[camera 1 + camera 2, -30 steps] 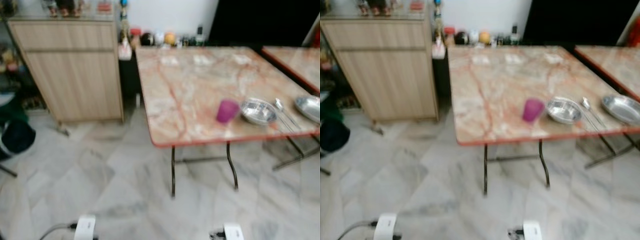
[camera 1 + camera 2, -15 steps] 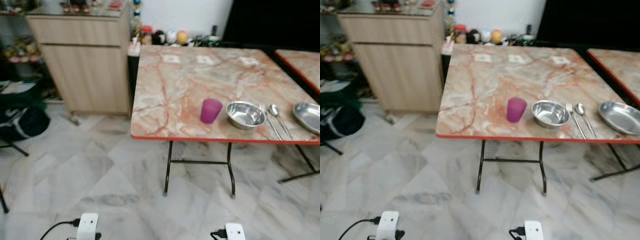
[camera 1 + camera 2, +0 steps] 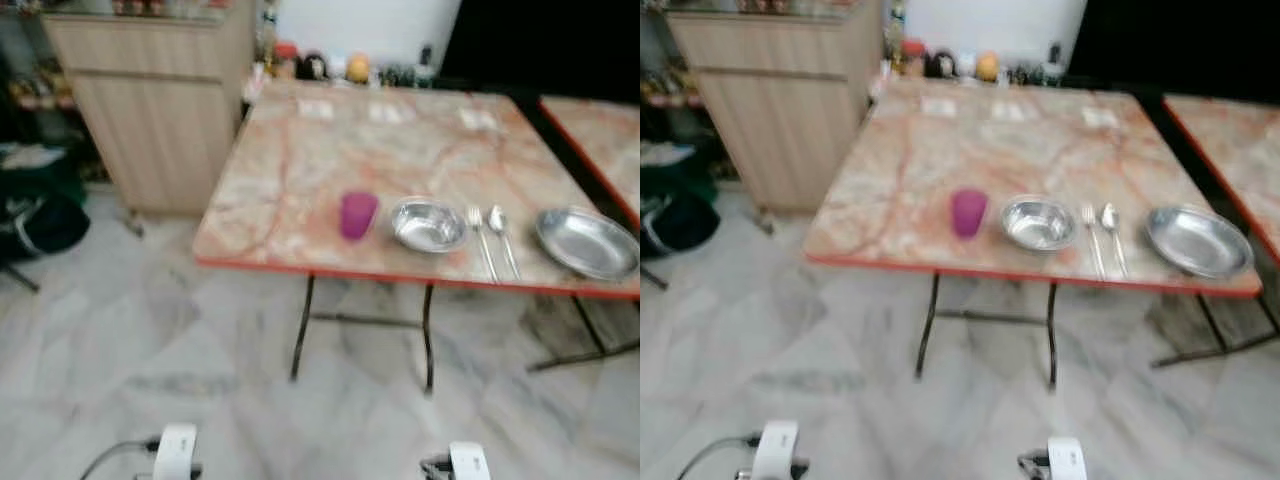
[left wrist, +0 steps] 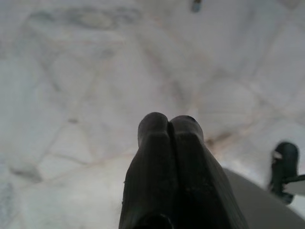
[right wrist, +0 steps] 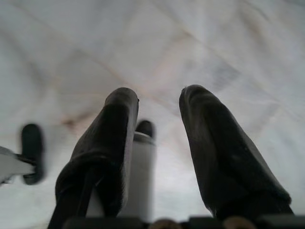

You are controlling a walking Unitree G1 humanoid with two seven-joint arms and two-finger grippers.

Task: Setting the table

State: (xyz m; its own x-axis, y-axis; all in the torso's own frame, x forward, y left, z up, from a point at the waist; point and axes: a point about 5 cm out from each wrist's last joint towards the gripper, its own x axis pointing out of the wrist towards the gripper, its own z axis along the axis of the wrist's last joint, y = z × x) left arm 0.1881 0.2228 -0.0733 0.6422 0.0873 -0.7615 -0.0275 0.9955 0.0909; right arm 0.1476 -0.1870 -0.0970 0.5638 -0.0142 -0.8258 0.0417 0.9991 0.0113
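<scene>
A marbled tabletop (image 3: 300, 170) with a red edge stands on a pale marble floor (image 3: 120, 340) beside a wooden cabinet (image 3: 160, 110). Along its near edge, from the robot's left, sit a purple cup (image 3: 357, 215), a steel bowl (image 3: 428, 224), a fork (image 3: 480, 240) and spoon (image 3: 502, 236) side by side, and a steel plate (image 3: 587, 243). Both arms hang over the floor: the left pincer (image 4: 167, 125) is pressed together, the right pincer (image 5: 159, 102) is spread, neither holding anything.

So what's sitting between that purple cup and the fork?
A steel bowl sits between the purple cup and the fork, seen in both eye views.
</scene>
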